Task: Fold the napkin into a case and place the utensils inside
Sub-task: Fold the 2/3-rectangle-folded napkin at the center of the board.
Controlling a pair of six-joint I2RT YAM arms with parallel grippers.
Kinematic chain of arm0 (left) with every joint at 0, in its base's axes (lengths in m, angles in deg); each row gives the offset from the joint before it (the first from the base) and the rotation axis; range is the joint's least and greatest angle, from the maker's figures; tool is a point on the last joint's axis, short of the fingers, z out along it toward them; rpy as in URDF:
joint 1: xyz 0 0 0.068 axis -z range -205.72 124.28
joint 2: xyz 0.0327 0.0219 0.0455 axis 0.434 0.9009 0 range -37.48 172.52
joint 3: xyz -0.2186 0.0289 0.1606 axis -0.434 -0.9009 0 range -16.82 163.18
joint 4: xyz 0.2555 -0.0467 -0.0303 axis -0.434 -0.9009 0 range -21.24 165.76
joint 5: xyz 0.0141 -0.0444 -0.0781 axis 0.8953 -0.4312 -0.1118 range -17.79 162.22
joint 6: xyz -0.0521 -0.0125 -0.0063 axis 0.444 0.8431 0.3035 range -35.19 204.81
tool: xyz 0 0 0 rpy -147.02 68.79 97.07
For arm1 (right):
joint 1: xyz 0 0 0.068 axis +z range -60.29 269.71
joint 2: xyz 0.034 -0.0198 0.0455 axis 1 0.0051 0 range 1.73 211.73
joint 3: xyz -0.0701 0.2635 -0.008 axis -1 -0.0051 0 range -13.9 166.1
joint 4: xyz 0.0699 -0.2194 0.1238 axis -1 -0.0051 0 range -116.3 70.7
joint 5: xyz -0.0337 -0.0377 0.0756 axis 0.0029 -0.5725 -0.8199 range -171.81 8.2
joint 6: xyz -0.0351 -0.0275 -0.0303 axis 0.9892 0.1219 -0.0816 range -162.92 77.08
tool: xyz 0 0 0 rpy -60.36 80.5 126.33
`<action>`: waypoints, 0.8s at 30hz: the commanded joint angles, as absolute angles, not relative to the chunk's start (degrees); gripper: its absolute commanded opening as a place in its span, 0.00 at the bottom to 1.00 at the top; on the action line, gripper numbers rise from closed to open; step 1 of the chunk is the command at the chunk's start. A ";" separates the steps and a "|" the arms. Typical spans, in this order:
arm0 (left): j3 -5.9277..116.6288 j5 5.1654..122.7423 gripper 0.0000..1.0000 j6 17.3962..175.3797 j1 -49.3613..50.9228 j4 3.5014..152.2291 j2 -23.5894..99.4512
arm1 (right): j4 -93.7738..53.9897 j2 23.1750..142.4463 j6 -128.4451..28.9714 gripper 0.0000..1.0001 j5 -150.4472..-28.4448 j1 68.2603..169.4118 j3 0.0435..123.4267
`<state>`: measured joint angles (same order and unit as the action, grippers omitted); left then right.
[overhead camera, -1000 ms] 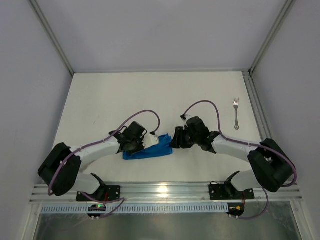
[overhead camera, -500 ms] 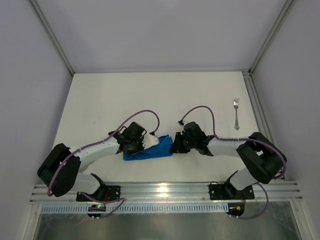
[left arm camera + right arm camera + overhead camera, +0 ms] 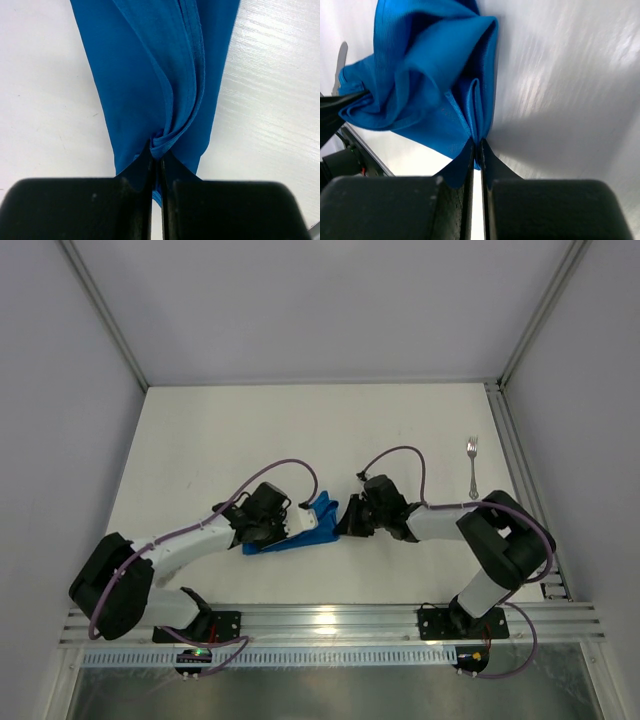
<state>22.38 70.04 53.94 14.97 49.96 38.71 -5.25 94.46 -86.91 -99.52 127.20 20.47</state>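
The bright blue napkin is folded into a narrow, layered strip near the table's front middle, bunched and lifted at its right end. My left gripper is shut on its hem and folds. My right gripper is shut on the right end's edge, which stands up off the table. The silver fork lies at the far right of the table, well away from both grippers. The dark knife-like piece shows at the left edge of my right wrist view.
A metal frame rail runs along the table's right edge beside the fork. White walls enclose the table at the back and sides. The arm bases sit on a rail at the near edge.
My right gripper has moved left and down, pushing the napkin's right end toward the left gripper. The napkin has gone from a flat strip to a shorter, bunched and raised shape.
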 commanded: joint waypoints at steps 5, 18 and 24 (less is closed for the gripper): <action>23.53 69.14 0.00 50.01 15.24 50.27 36.18 | -7.08 101.56 -85.72 0.04 -99.20 124.16 27.14; 19.13 70.65 0.00 41.83 17.79 49.75 34.95 | -9.98 105.18 -83.53 0.04 -99.65 121.26 31.98; 17.02 70.89 0.00 40.86 18.05 50.70 35.82 | -12.70 106.06 -80.63 0.04 -99.38 120.91 34.53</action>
<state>18.49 71.61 42.18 17.55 50.55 36.15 -8.55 104.53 -84.18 -103.24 121.63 32.69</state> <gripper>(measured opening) 0.019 0.069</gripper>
